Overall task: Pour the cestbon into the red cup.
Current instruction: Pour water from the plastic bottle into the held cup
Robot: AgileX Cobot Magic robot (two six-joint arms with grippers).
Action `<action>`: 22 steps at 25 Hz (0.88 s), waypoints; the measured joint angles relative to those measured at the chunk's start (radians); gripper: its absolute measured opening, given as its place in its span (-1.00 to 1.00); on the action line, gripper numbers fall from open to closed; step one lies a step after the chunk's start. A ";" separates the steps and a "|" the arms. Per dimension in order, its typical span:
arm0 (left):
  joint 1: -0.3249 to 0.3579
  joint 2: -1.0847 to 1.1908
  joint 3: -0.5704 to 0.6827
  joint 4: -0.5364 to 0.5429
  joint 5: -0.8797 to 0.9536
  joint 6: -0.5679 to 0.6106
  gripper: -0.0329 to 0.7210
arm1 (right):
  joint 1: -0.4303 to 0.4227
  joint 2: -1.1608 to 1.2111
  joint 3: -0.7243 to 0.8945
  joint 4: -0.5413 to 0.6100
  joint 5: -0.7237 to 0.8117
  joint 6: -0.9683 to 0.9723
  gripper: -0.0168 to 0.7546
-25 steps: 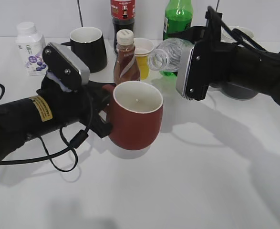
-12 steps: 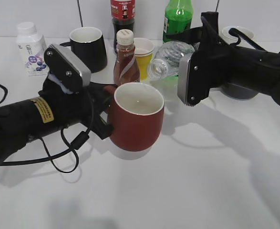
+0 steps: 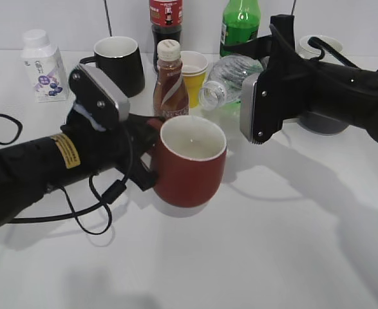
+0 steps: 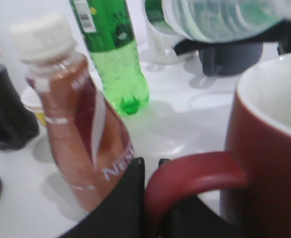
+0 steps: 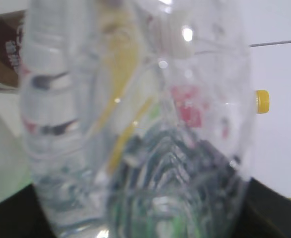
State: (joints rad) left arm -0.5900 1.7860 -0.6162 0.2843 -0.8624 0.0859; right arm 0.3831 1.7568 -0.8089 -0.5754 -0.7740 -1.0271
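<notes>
Holding the red cup (image 3: pixel 192 164) by its handle, left gripper (image 3: pixel 151 153) clamped; right gripper (image 3: pixel 256 80) grips the cestbon (image 3: pixel 230 76) tipped mouth-first toward it, ready to pour.

The exterior camera looks down at a slant across the bench (image 3: pixel 272 244). Both wrist cameras sit very close — left facing the red cup (image 4: pixel 269 148), right the water bottle (image 5: pixel 135 124).

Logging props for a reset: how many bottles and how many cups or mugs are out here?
Bottles: 5, including the clear ribbed plastic water bottle
Cups and mugs: at least 4, including the dark red ceramic mug
Total: at least 9
</notes>
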 joint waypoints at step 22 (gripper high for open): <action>0.000 0.010 -0.001 0.025 -0.048 0.000 -0.80 | 0.000 0.000 0.000 -0.042 -0.004 -0.090 0.26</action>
State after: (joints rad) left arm -0.5900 1.7960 -0.6170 0.3092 -0.9103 0.0859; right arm 0.3831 1.7568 -0.8089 -0.6172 -0.7782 -1.1172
